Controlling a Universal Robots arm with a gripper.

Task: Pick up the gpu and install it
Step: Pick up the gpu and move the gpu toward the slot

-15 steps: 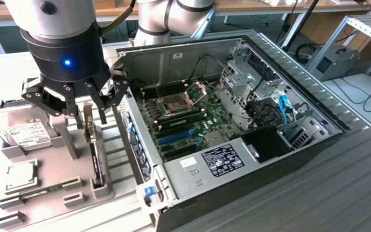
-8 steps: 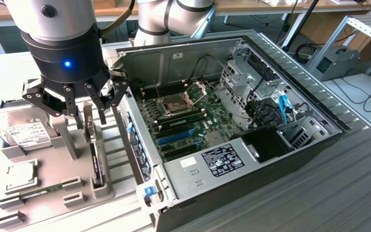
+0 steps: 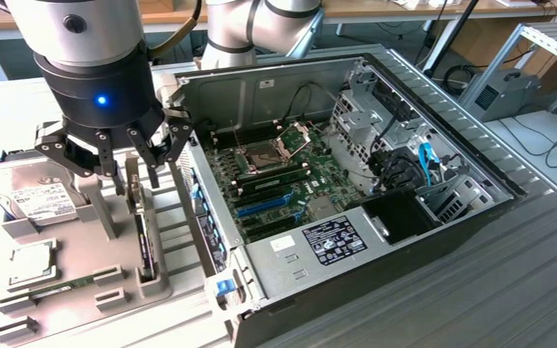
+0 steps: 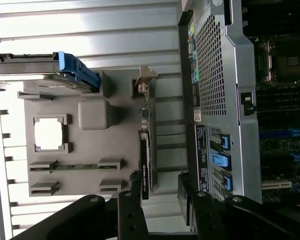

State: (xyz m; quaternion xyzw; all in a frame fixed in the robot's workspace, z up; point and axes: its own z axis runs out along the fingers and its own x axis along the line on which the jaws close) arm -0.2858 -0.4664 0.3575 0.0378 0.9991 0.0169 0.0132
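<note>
The gpu [image 3: 143,246] is a thin black card standing on edge in a slot of the grey holder [image 3: 80,232], at the exterior view's left of the open computer case [image 3: 356,239]. My gripper [image 3: 133,177] hangs above the card's nearer part, open, with nothing between its fingers. In the wrist view the gpu [image 4: 144,160] shows edge-on with its metal bracket [image 4: 142,87] at one end. My gripper [image 4: 160,212] shows there with black fingers [image 4: 132,215] apart, the card roughly in line with the gap.
The holder also carries a silver hard drive [image 3: 37,196], a CPU [image 3: 29,262] and a green RAM stick [image 3: 66,284]. Inside the case lies the motherboard [image 3: 278,181] with blue slots [image 3: 259,206]. The case's wall [image 3: 211,217] stands close beside the gpu.
</note>
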